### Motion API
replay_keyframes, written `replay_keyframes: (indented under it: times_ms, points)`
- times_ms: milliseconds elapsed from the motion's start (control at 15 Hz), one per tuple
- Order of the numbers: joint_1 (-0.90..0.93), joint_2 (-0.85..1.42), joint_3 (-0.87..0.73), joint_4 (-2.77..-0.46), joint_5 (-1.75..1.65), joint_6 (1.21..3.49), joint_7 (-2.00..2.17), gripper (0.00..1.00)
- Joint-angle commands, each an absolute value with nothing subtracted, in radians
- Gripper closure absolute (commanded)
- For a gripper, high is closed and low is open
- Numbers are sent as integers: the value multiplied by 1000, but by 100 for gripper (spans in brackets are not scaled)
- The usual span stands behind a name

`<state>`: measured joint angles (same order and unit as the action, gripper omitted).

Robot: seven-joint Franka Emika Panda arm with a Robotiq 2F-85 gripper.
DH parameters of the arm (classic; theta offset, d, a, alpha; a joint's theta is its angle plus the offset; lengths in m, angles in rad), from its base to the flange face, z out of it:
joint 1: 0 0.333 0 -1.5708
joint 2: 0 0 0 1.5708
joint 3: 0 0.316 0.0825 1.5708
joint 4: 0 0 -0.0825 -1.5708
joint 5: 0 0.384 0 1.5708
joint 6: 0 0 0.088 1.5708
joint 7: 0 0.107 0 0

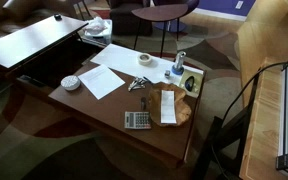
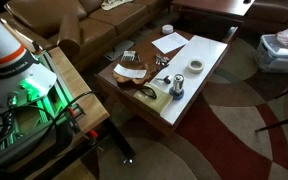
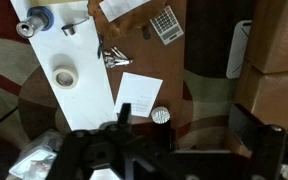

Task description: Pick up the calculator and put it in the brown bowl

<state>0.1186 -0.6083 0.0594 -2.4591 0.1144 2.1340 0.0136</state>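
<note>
The grey calculator (image 1: pixel 137 120) lies flat on the brown coffee table, beside the brown bowl (image 1: pixel 185 112). A white paper slip lies in the bowl. Both also show in an exterior view, the calculator (image 2: pixel 128 56) next to the bowl (image 2: pixel 142 77). In the wrist view the calculator (image 3: pixel 166 24) is at the top, far from my gripper (image 3: pixel 184 130). The gripper is open and empty, high above the table end near a small white round dish (image 3: pixel 161 116). The bowl is cut off at the top edge of the wrist view.
On the table are white paper sheets (image 1: pixel 104 78), a tape roll (image 1: pixel 145 61), a bottle (image 1: pixel 179 66), small metal items (image 1: pixel 137 85) and the white dish (image 1: pixel 71 82). A sofa (image 2: pixel 94 20) and another table (image 1: pixel 34 42) stand nearby.
</note>
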Motion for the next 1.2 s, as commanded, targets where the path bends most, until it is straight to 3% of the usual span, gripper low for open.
replay_keyframes:
  times_ms: [0, 200, 800, 1133]
  points:
    - [114, -608, 63, -2457, 117, 2132, 12, 0]
    - [117, -596, 92, -2468, 108, 2169, 37, 0]
    - [106, -399, 404, -2572, -265, 2290, 285, 0]
    - [142, -353, 423, -2576, -373, 2276, 385, 0]
